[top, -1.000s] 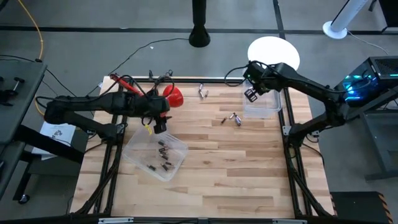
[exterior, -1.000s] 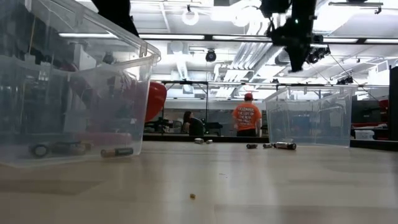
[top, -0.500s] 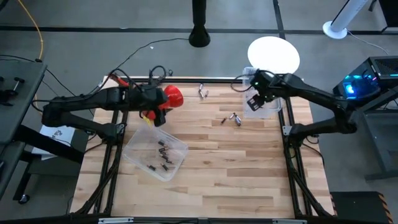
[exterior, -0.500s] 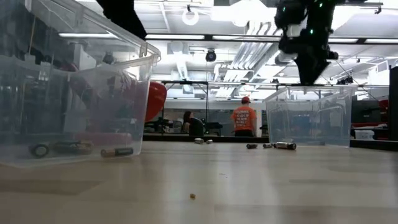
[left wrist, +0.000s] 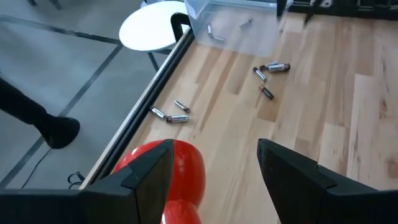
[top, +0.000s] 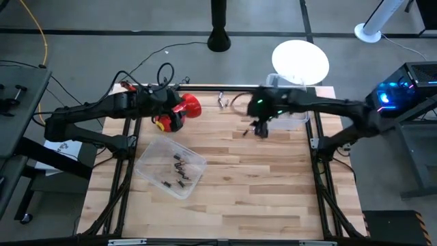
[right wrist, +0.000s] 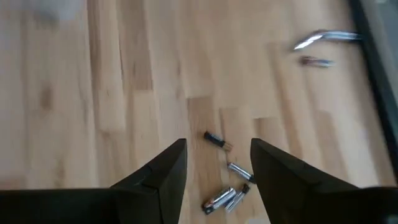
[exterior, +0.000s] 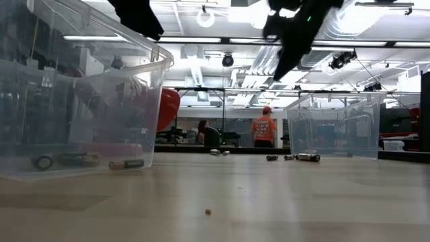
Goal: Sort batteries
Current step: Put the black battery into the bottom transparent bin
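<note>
Wooden table (top: 232,198): right gripper (top: 260,127) poised, parted and empty, above loose batteries (right wrist: 225,198); left gripper (left wrist: 214,163) parted by the red object.

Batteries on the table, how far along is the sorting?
Partly done. Several batteries lie in the left bin and two in the right bin. Right tool is open and empty above the loose cluster; left tool is open beside the red tool. Another group remains.
</note>
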Robot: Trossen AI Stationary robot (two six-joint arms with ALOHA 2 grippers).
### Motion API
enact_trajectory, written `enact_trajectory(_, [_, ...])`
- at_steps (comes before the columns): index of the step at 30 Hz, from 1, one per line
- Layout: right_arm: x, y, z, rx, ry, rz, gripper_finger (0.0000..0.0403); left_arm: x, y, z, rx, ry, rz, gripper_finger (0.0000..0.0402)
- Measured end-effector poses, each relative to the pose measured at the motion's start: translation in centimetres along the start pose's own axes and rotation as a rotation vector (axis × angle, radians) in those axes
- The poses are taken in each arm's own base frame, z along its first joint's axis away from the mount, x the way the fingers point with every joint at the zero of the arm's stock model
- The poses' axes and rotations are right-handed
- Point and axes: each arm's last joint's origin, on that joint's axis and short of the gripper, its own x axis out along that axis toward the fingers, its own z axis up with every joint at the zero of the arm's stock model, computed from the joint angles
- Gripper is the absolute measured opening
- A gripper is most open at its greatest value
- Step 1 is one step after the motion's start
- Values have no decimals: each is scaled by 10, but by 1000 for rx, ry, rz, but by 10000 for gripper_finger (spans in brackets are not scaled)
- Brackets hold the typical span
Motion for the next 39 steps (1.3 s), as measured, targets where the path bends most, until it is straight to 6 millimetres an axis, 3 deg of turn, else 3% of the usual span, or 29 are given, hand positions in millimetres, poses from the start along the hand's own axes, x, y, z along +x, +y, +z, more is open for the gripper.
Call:
enact_trajectory(5, [64,8,2,-272,174,47,170,0,-1,0,-41,-1,-7,227])
enact_trajectory(10, [113,8,-6,-462,328,68,170,0,-1,0,-78,-1,-12,227])
enact_trajectory(15, [144,5,-11,-548,375,76,170,0,-2,2,-126,-20,-16,227])
enact_trajectory(21, [165,2,-14,-579,396,58,165,-5,-9,13,-164,-139,-56,227])
enact_trajectory(25, [171,2,-20,-559,443,96,123,-13,-13,18,-171,-207,-88,227])
enact_trajectory(29, [172,4,-22,-474,451,118,30,-28,-14,21,-223,-281,-115,227])
enact_trajectory(32, [165,4,-13,-405,432,126,18,-46,-10,26,-269,-387,-124,227])
enact_trajectory(35, [150,6,12,-364,337,141,11,-64,-4,31,-296,-512,-99,227])
enact_trajectory(39, [107,6,71,-306,42,220,8,-78,4,38,-268,-642,-5,227])
